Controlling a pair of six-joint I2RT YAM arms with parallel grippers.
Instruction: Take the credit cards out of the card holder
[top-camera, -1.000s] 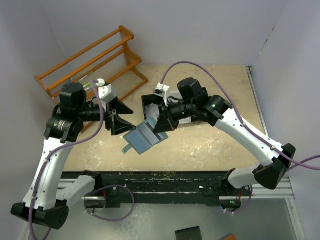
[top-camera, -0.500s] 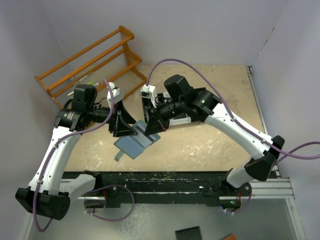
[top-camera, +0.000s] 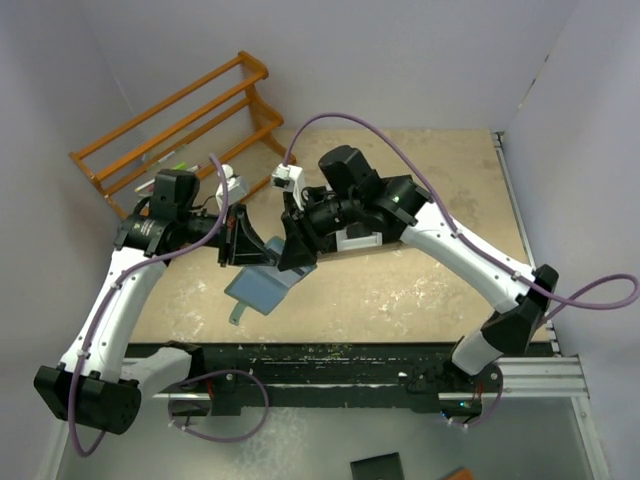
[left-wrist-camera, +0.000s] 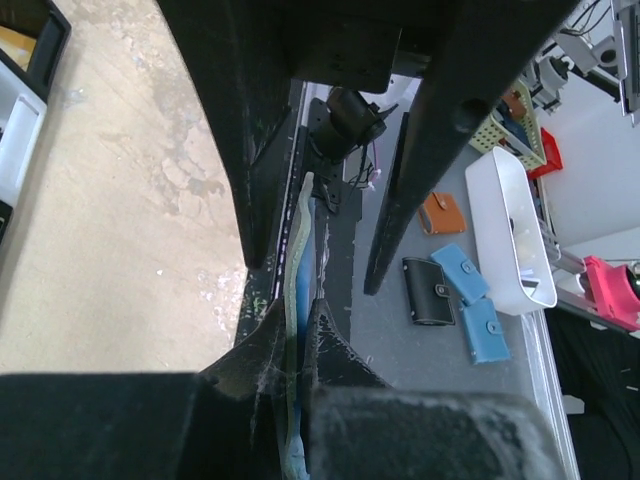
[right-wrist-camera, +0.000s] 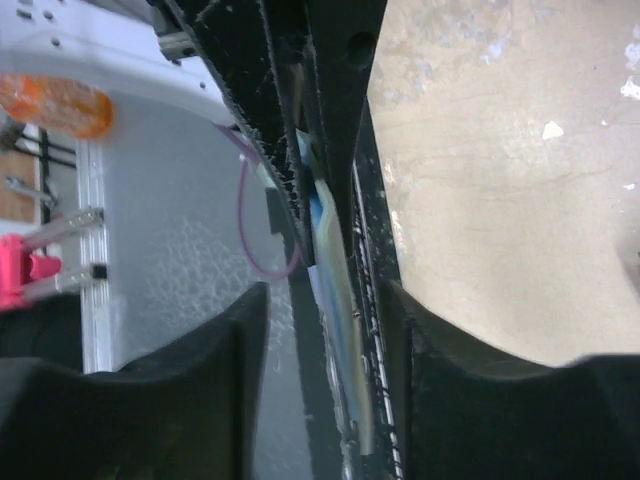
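The teal-green card holder (top-camera: 255, 292) hangs in the air above the table's near left part, with its snap tab at the lower left. My left gripper (top-camera: 258, 255) is shut on its upper edge. In the left wrist view the card holder (left-wrist-camera: 296, 250) shows edge-on, green and blue layers pinched in that gripper (left-wrist-camera: 295, 315). My right gripper (top-camera: 292, 258) is open. Its jaws stand either side of the card holder (right-wrist-camera: 335, 270) in the right wrist view without pressing it. The credit cards are hidden.
An orange wooden rack (top-camera: 180, 125) stands at the back left. A black-and-white bin tray (top-camera: 358, 238) sits behind my right arm. The table's dark front rail (top-camera: 330, 360) runs below the card holder.
My left gripper has closed on the card holder and my right gripper has let go and opened. My right gripper and the card holder have shifted left.
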